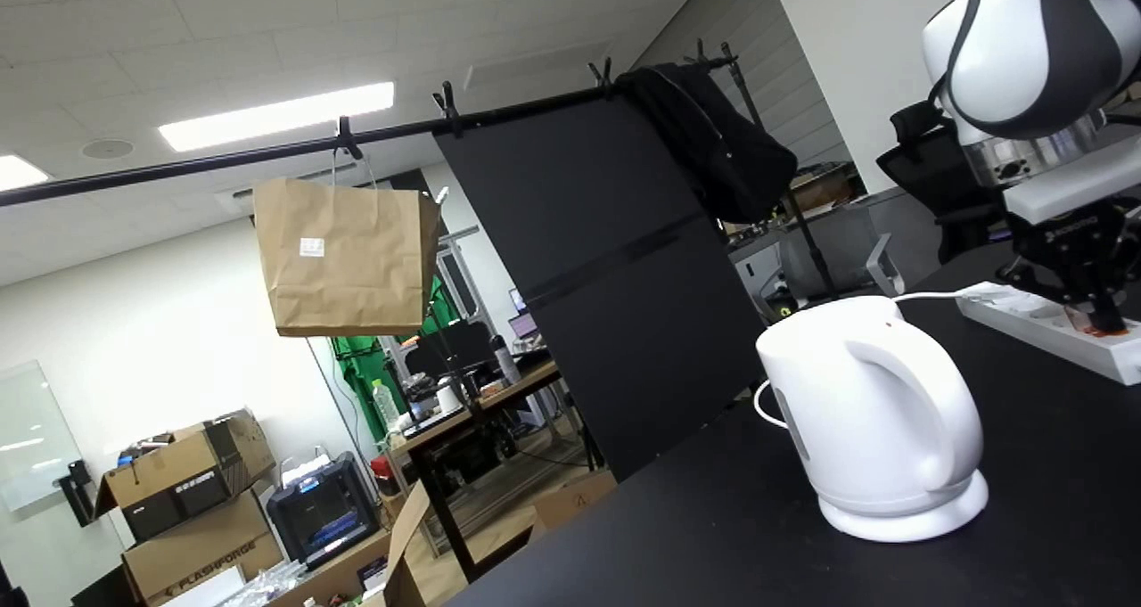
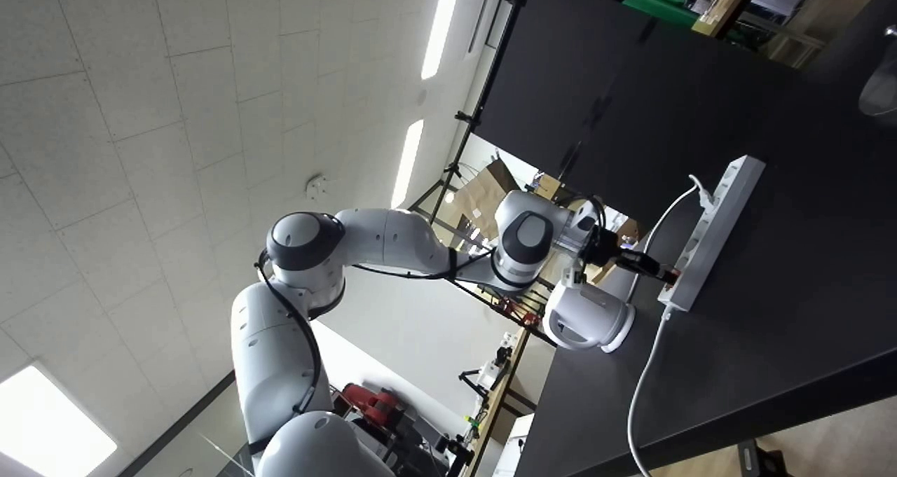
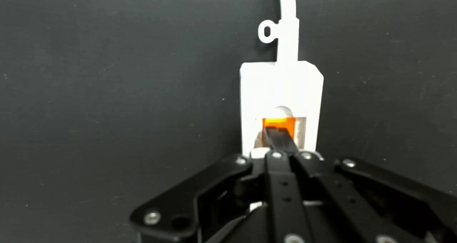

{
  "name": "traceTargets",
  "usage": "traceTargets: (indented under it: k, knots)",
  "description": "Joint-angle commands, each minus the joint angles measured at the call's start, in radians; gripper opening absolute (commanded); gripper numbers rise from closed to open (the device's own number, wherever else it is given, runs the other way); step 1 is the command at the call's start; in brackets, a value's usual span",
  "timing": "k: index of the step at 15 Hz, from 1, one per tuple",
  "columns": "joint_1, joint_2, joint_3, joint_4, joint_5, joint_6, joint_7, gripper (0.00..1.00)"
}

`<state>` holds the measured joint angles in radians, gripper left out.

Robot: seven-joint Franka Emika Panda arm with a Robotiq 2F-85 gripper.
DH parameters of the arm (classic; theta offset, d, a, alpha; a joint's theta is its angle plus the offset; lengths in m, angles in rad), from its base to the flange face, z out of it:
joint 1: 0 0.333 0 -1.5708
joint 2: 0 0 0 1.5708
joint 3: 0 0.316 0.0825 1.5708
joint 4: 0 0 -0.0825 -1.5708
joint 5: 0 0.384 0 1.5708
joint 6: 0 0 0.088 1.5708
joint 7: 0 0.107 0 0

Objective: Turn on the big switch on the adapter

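The adapter is a long white power strip lying on the black table; it shows in both exterior views, and its cord end shows in the wrist view. Its big orange switch sits near that end, with a brighter yellow strip along its upper edge in the wrist view. My gripper is shut, fingers together with nothing between them, tips over the switch. In an exterior view the gripper points down at the switch and appears to touch it. The fingers hide the switch's lower part.
A white kettle stands on the table beside the adapter, close to the arm in an exterior view. A white plug with a cord sits in the adapter. The adapter's own cord runs over the table edge.
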<state>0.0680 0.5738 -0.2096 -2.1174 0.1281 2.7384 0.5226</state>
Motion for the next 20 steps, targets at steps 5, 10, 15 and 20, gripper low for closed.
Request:
traceTargets:
  k: [5, 10, 15, 20]
  knots:
    - [-0.211, 0.067, 0.171, -0.005, 0.237, 0.079, -0.206, 0.00]
    - [-0.300, 0.090, 0.246, -0.008, 0.348, 0.105, -0.331, 0.00]
    - [-0.273, 0.047, 0.231, -0.023, 0.344, 0.096, -0.319, 0.00]
    - [-0.226, -0.106, 0.166, -0.098, 0.269, 0.060, -0.309, 0.00]
